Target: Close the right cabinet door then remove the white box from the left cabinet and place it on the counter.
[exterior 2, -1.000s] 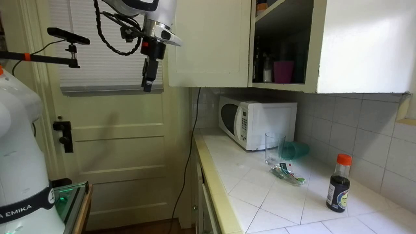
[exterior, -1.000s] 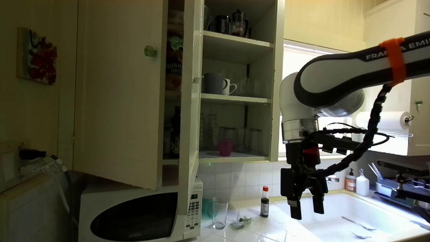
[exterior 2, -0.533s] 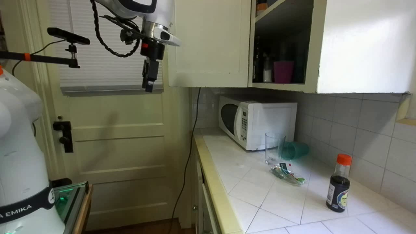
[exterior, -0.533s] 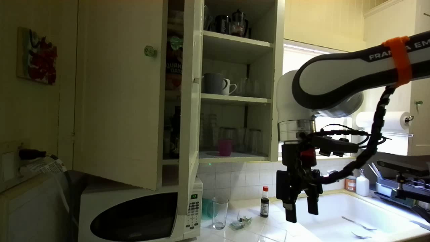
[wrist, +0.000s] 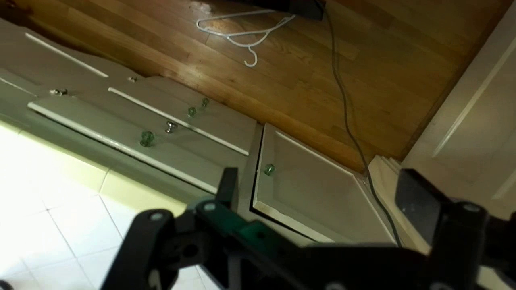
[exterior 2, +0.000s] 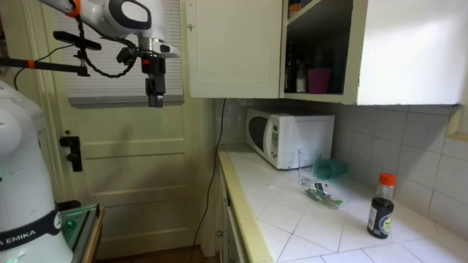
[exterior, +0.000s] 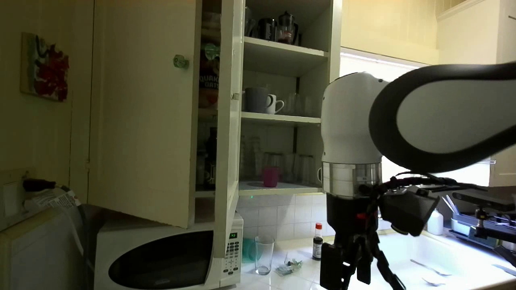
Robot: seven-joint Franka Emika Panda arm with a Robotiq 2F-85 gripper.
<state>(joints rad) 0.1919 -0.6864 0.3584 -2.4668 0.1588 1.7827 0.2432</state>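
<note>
The right cabinet door (exterior: pixel 226 161) stands wide open, nearly edge-on in an exterior view; its inner face (exterior 2: pixel 234 47) also shows. Behind it the left cabinet (exterior: pixel 205 194) shows as a narrow strip with an oats package and dark items. Its own knobbed door (exterior: pixel 141 112) stands open. The white box is hidden or out of view. The pale tiled counter (exterior 2: pixel 292 215) runs below; its edge also shows in the wrist view (wrist: pixel 60 229). My gripper (wrist: pixel 324 197) is open and empty, pointing down, clear of the doors; it shows in both exterior views (exterior: pixel 350 272) (exterior 2: pixel 155 101).
A white microwave (exterior 2: pixel 305 142) stands under the cabinets. Near it are a clear glass (exterior 2: pixel 309 166), a teal cup (exterior 2: pixel 332 169), a plastic packet (exterior 2: pixel 323 196) and a sauce bottle (exterior 2: pixel 380 210). A sink (exterior: pixel 431 247) lies behind the arm. A camera bar (exterior 2: pixel 40 66) sticks out nearby.
The arm has pulled back, away from the cabinet doors, and the gripper has turned. In an exterior view it looks larger and lower. The doors and counter items have not moved.
</note>
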